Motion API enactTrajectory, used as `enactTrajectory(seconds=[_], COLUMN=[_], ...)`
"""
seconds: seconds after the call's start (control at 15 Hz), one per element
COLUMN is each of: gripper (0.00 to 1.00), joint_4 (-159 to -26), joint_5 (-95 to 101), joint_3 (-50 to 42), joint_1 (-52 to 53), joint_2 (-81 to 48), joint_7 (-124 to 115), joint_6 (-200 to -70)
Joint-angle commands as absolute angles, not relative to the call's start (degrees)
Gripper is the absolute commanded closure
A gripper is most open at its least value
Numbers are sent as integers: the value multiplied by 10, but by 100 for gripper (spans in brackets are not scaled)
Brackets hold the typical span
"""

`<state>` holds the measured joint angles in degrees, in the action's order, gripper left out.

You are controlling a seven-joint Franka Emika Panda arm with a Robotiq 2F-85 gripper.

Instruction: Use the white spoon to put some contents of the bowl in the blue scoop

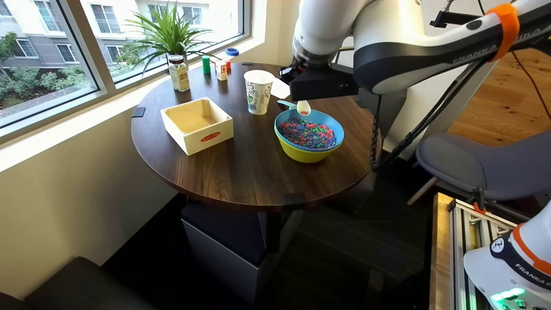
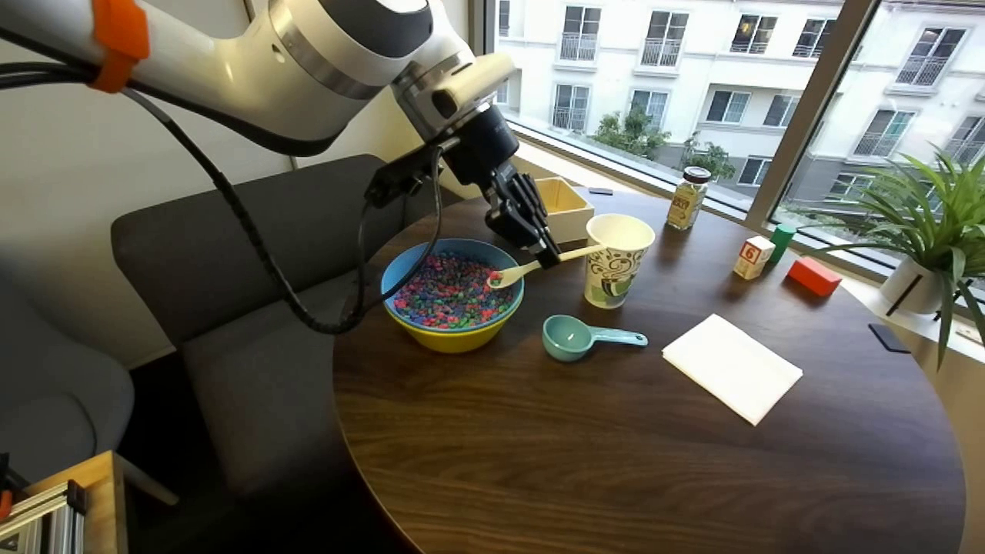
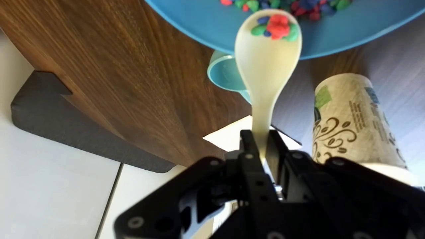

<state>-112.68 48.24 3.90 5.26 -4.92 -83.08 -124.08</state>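
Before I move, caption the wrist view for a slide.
Black fingers hold a white spoon of red, green and blue bits over the bowl, the blue scoop behind.

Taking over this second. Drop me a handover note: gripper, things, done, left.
Gripper: jaws shut on the handle of the white spoon.
Load: a few red, green and blue pieces in the white spoon, its tip near the rim of the bowl.
Contents: the rest is in the bowl.
Blue scoop: on the table beside the bowl, no pieces visible in it.
Done: white spoon gripped and loaded.
Left: carry to the blue scoop and tip; probably mind the paper cup close by.
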Motion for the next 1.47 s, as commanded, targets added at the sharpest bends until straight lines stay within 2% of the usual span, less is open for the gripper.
enactTrajectory(seconds=[0.0, 1.4], gripper=[97, 97], joint_4=[-1114, -1082], joint_5=[459, 622], joint_3=[25, 3], joint_1=[39, 35], joint_2=[-47, -106], joint_7=[-821, -876], joint_6=[-1257, -1241])
